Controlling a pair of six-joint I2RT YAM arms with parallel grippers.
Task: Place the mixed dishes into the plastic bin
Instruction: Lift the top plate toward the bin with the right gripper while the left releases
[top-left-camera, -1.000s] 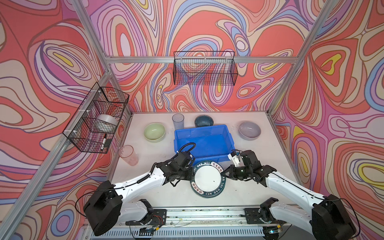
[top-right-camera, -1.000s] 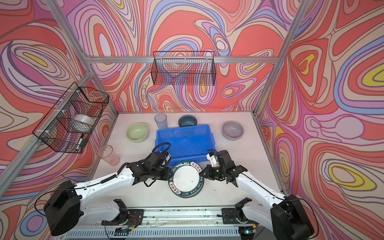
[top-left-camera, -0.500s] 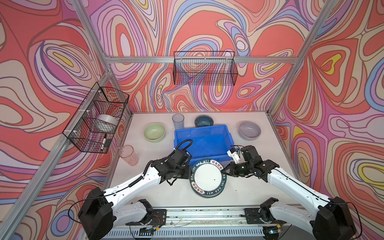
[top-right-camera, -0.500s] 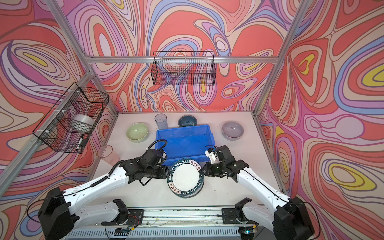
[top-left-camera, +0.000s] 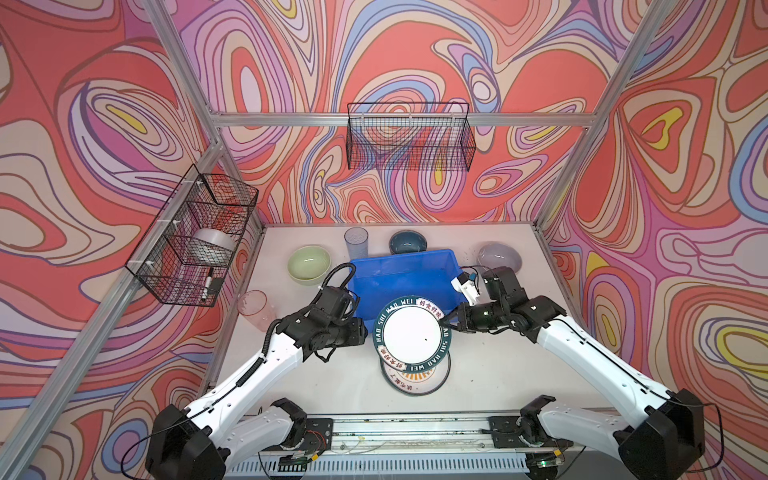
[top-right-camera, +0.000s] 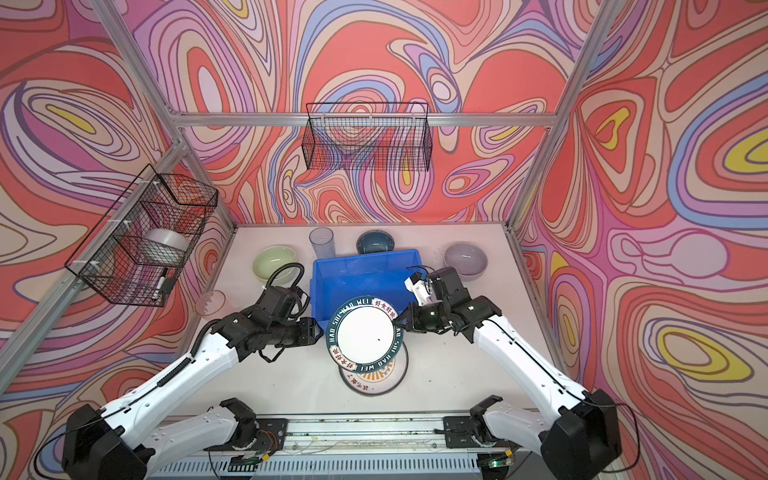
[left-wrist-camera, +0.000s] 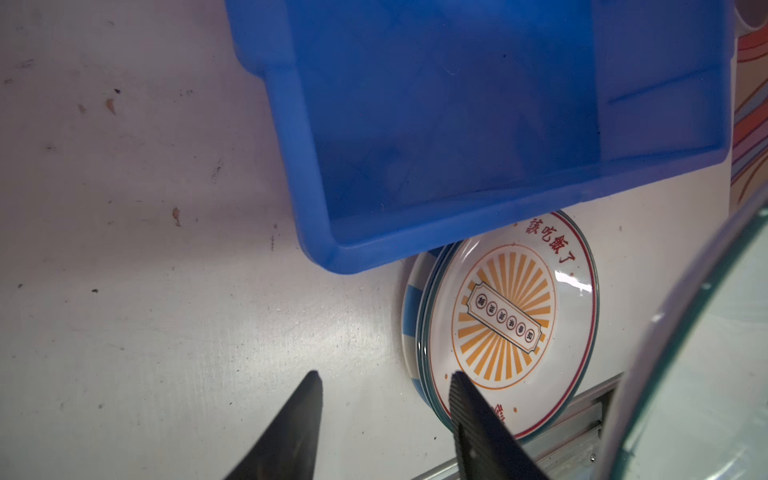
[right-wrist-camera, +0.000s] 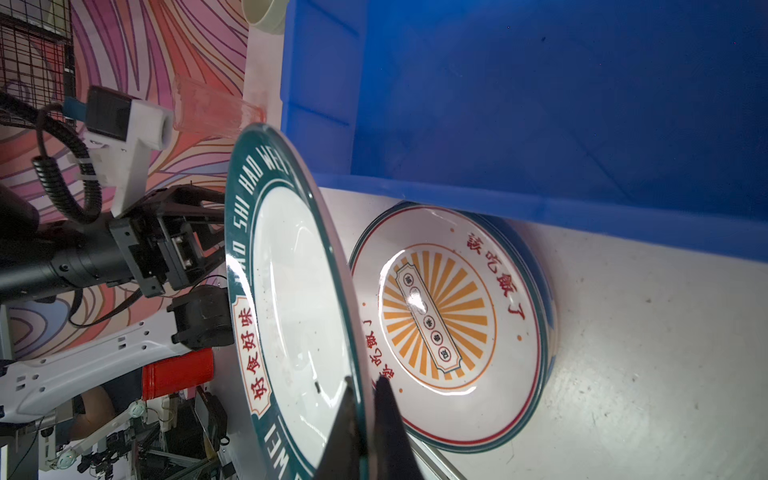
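Your left fingers (left-wrist-camera: 291, 432) have let go of the green-lettered plate (top-left-camera: 411, 338) since a second ago; they now stand spread with nothing between them, just left of its rim in both top views. Your right fingers (right-wrist-camera: 388, 419) alone pinch the plate's right edge. It has come up off the stack and hangs tilted at mid-frame, its upper edge overlapping the near rim of the blue plastic bin (top-left-camera: 399, 254). Just below it in the frame, the orange sunburst plate (top-left-camera: 415, 381) now shows, lying on the blue-white striped plate (left-wrist-camera: 411, 307) on the worktop (top-left-camera: 324, 386), just beside the bin. The pale green bowl (top-left-camera: 309, 264), bluish tumbler (top-left-camera: 356, 243), dark blue bowl (top-left-camera: 408, 243) and lavender bowl (top-left-camera: 498, 257) stand outside the bin across the upper worktop. The pink tumbler (top-left-camera: 255, 309) stands at its left edge.
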